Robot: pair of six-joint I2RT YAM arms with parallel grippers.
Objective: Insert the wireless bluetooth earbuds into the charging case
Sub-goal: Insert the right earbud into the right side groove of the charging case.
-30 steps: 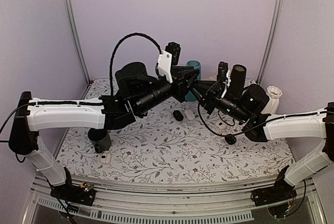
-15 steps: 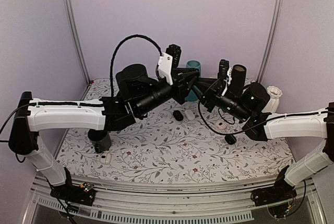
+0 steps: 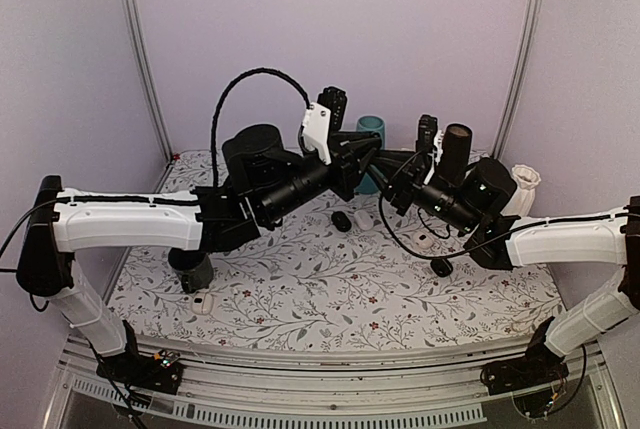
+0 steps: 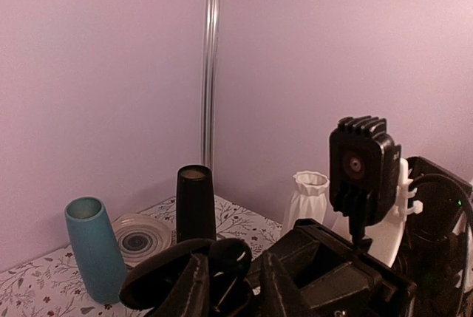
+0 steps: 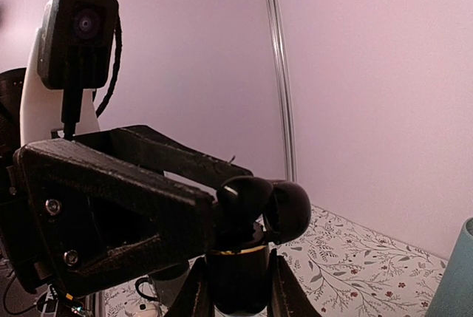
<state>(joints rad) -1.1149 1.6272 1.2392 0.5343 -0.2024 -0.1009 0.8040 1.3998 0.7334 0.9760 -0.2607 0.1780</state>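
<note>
High in the middle of the overhead view, the left pincer (image 3: 371, 161) and the right pincer (image 3: 386, 175) meet tip to tip above the flowered tablecloth (image 3: 300, 289), too tangled to show what they carry. A black oval pod (image 3: 342, 220) lies below them and a small white pod (image 3: 425, 242) lies beside the right arm. At the bottom of the left wrist view, the small glossy black charging case (image 4: 229, 256) sits between the left fingers (image 4: 194, 291), but I cannot tell whether they clamp it or merely flank it. A teal tumbler (image 4: 92, 247), a tall black cylinder (image 4: 196, 202) and a white ribbed vase (image 4: 309, 199) stand behind, well apart. Low in the right wrist view, the right pincer is clenched on the case's base, with its rounded lid seemingly open above. That shell looks light, hard and slippery, so it is best held by its flat sides. I cannot pick out the tiny earbuds. The left pincer's bulk crowds the opening.
</note>
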